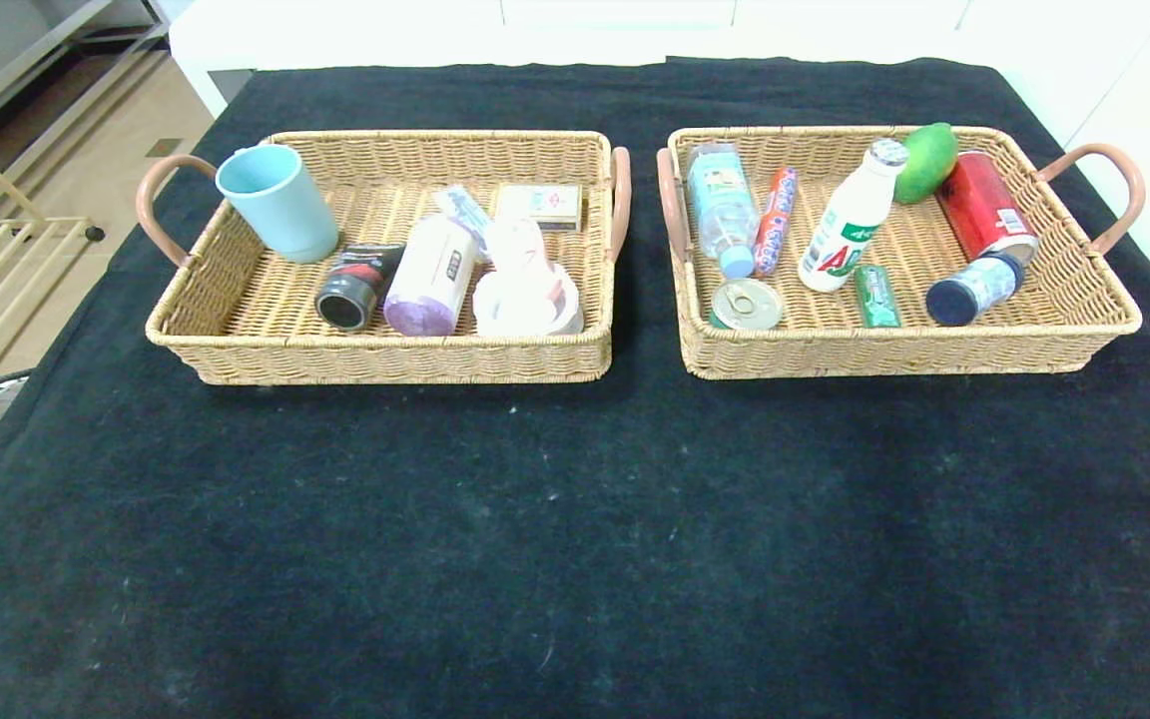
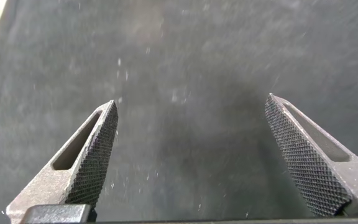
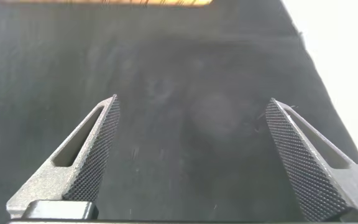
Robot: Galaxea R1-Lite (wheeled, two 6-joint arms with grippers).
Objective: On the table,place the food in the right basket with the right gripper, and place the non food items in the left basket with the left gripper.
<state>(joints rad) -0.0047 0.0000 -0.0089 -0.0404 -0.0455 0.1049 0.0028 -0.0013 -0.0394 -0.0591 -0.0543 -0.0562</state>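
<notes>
Wicker, 2 baskets sit side by side near the table's [image 1: 575, 519] far edge. Left basket [image 1: 236, 355] holds 1 black tube [image 1: 355, 287], 1 pink bottle [image 1: 432, 275], 1 blue cup [image 1: 278, 203], 1 small box [image 1: 539, 205] and white wrapped items. Right basket [image 1: 1034, 345] holds 1 sausage [image 1: 776, 220], 1 white bottle [image 1: 851, 219], 1 gum pack [image 1: 875, 296], 1 tin [image 1: 746, 304], 1 water bottle [image 1: 722, 208], 1 mango [image 1: 926, 162], 1 red can [image 1: 984, 208] and 1 dark-capped bottle [image 1: 972, 289]. Left gripper [image 2: 191, 107] and right gripper [image 3: 192, 106] both hang released over bare cloth, grasping nothing
</notes>
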